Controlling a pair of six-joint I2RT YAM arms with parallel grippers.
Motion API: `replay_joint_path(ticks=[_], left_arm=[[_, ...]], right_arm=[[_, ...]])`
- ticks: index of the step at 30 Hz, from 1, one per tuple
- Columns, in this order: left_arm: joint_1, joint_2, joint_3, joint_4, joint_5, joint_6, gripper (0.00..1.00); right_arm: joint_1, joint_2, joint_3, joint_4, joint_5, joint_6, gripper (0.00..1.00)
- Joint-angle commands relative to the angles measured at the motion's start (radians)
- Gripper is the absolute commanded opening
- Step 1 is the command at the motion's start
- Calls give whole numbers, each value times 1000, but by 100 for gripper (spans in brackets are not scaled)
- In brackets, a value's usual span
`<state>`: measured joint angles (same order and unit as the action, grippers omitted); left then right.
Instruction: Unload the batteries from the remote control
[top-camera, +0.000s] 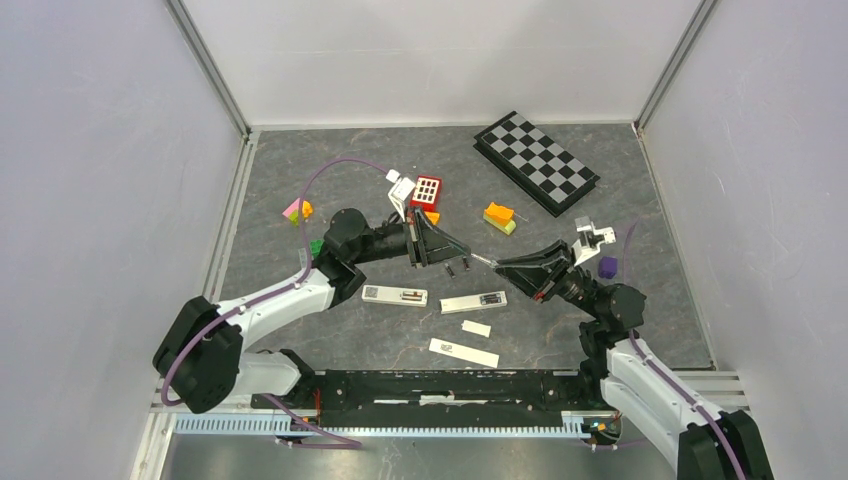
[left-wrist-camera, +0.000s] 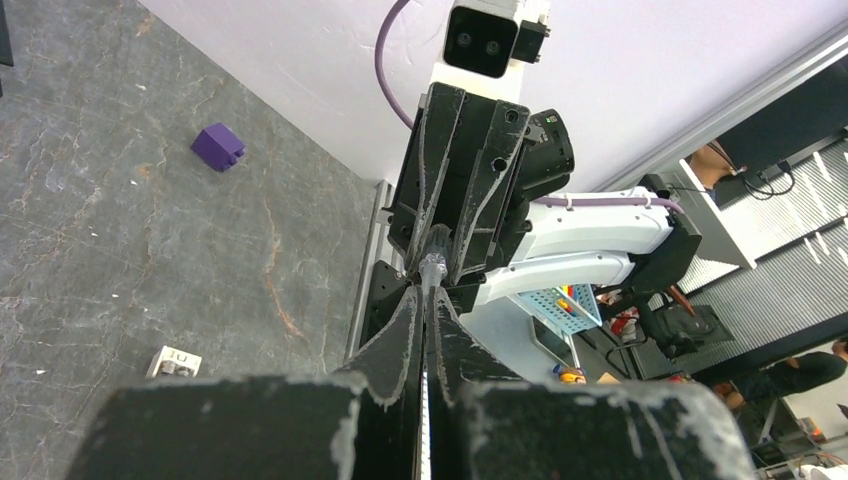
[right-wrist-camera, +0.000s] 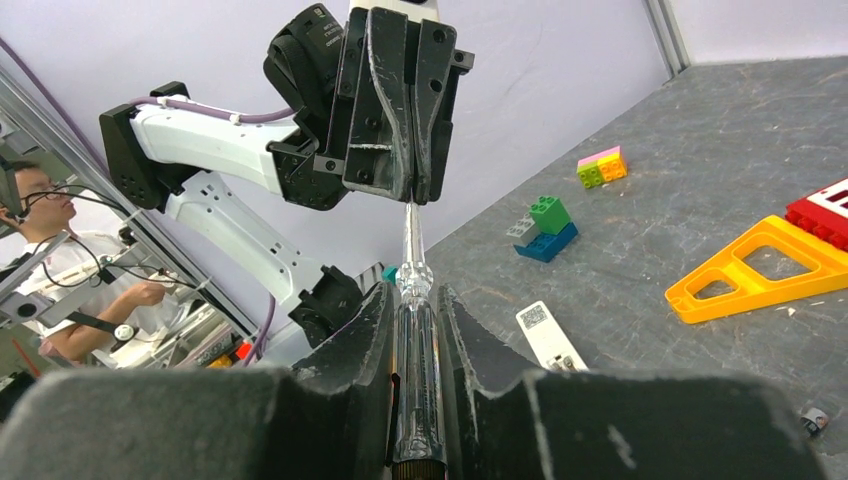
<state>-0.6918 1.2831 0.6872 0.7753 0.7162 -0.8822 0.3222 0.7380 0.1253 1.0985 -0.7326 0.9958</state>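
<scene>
Two white remotes (top-camera: 394, 295) (top-camera: 474, 302) lie face down in the middle of the table, their battery bays uncovered. Two small dark batteries (top-camera: 459, 267) lie on the table just behind them. Above these, both arms hold one clear-handled screwdriver (right-wrist-camera: 417, 370) level between them. My left gripper (top-camera: 462, 253) (left-wrist-camera: 432, 295) is shut on its thin metal shaft (right-wrist-camera: 410, 235). My right gripper (top-camera: 500, 265) (right-wrist-camera: 412, 300) is shut on the handle. In the right wrist view one remote (right-wrist-camera: 545, 335) lies below the tool.
Two white battery covers (top-camera: 477, 328) (top-camera: 463, 352) lie near the front. A checkered board (top-camera: 535, 160) sits at the back right. Toy blocks lie around: a red grid (top-camera: 427, 190), orange-green (top-camera: 499, 217), purple (top-camera: 607, 266), pink-yellow (top-camera: 296, 210). An orange triangle (right-wrist-camera: 760, 268) lies flat.
</scene>
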Motion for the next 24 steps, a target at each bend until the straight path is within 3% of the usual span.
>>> replay_joint_path(ticks=[1, 4, 7, 9, 12, 14, 15, 16, 24], left_arm=[[6, -2, 14, 23, 6, 1, 2], [6, -1, 16, 12, 6, 9, 3], [6, -2, 22, -19, 5, 24, 13], [6, -9, 29, -52, -5, 39, 31], [10, -33, 30, -129, -46, 75, 68], [20, -67, 23, -179, -93, 94, 82], [26, -86, 8, -190, -118, 102, 95], [36, -114, -7, -200, -152, 107, 99], [84, -297, -42, -475, -407, 244, 100]], right_arm=[[1, -37, -6, 58, 41, -29, 0], [1, -39, -4, 58, 35, -26, 0], [2, -28, -1, 57, 18, -19, 0], [1, -19, 2, 55, 7, -17, 0], [1, -7, 4, 54, -1, -17, 0], [1, -3, 1, 51, 2, -35, 0], [2, -1, -4, 48, 5, -45, 0], [0, 5, -11, 49, 3, -56, 0], [0, 55, -19, 46, -26, -71, 0]])
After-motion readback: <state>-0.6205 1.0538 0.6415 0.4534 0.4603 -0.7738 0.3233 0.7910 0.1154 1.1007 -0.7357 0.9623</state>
